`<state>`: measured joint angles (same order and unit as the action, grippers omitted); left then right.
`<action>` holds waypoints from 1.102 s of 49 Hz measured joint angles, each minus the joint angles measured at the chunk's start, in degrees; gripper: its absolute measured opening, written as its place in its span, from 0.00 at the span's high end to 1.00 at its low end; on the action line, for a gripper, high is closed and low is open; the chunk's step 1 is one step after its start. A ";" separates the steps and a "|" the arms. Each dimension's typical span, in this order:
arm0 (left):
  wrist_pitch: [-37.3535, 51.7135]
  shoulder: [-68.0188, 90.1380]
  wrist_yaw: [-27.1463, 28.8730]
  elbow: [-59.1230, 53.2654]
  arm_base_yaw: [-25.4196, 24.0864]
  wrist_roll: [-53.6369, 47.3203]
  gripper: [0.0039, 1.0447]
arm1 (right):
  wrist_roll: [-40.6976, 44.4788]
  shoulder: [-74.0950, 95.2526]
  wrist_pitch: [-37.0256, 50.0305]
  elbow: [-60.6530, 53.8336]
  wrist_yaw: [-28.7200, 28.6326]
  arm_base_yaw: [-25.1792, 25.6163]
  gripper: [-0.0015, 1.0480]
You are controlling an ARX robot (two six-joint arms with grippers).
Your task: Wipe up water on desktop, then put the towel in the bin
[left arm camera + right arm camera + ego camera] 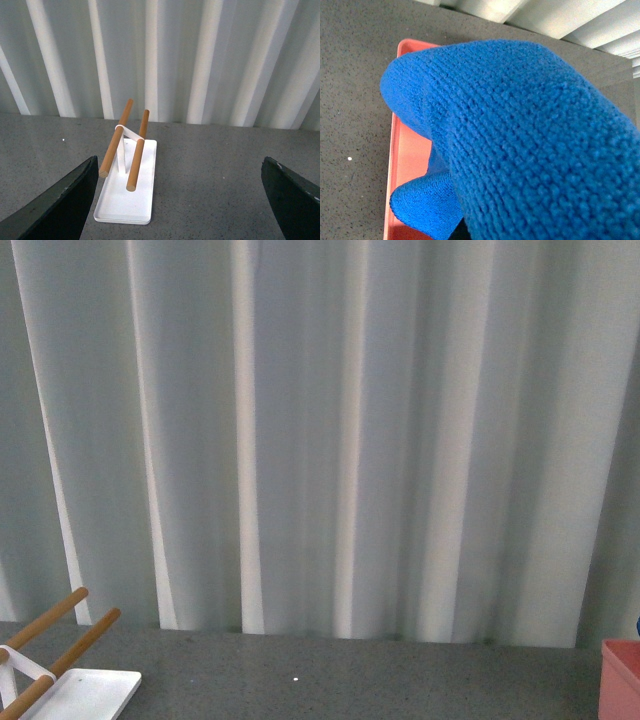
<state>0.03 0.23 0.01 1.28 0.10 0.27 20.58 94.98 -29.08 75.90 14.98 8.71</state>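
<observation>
The blue fuzzy towel (520, 140) fills most of the right wrist view and hangs over the salmon-pink bin (407, 150), one corner drooping inside it. My right gripper is shut on the towel, and the cloth hides its fingers. In the front view only a corner of the bin (620, 680) shows at the far right edge of the dark grey speckled desktop (350, 680). My left gripper (177, 200) is open above the desktop (215, 175), its dark fingers (55, 205) wide apart with nothing between them.
A flat white tray with two wooden rods (127, 195) lies ahead of the left gripper, toward its left finger. In the front view this tray (85, 690) sits at the left edge. A pale pleated curtain (320, 440) closes off the back of the desktop.
</observation>
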 joint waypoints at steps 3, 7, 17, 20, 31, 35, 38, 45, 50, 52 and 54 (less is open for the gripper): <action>0.00 0.00 0.00 0.00 0.00 0.00 0.06 | -0.04 0.00 0.74 -1.31 -0.09 0.00 0.96; 0.00 0.00 0.00 0.00 0.02 0.00 0.06 | -0.70 0.00 1.53 -2.67 -0.48 0.07 0.96; 0.00 0.00 0.00 0.00 0.00 0.00 0.06 | -4.50 0.22 1.05 -3.52 -1.18 0.39 0.90; 0.00 0.00 0.00 0.00 0.00 0.00 0.06 | -5.07 0.28 1.05 -3.54 -1.22 0.42 0.81; 0.00 0.00 0.00 0.00 0.00 0.00 0.06 | -5.99 0.28 1.05 -3.54 -1.20 0.52 0.43; 0.00 0.00 0.00 0.00 0.00 0.00 0.06 | -6.01 0.28 1.05 -3.54 -1.20 0.52 0.24; 0.00 0.00 0.00 0.00 0.00 0.00 0.06 | -6.03 0.28 1.05 -3.54 -1.20 0.52 0.12; 0.00 0.00 0.00 0.00 0.02 0.00 0.06 | -6.19 0.28 1.05 -3.54 -1.20 0.52 0.07; 0.00 0.00 0.00 0.00 0.00 0.00 0.06 | -6.27 0.28 1.33 -3.67 -1.25 0.57 0.07; 0.00 0.00 -0.02 0.00 0.02 0.00 0.06 | -8.15 -0.48 7.87 -6.49 -5.77 1.11 0.10; 0.00 0.00 -0.02 0.00 0.00 0.00 0.06 | -11.34 -2.21 20.90 -12.66 -13.81 1.40 0.17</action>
<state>0.03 0.23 -0.01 1.28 0.10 0.27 9.23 92.77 -8.19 63.24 1.17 10.11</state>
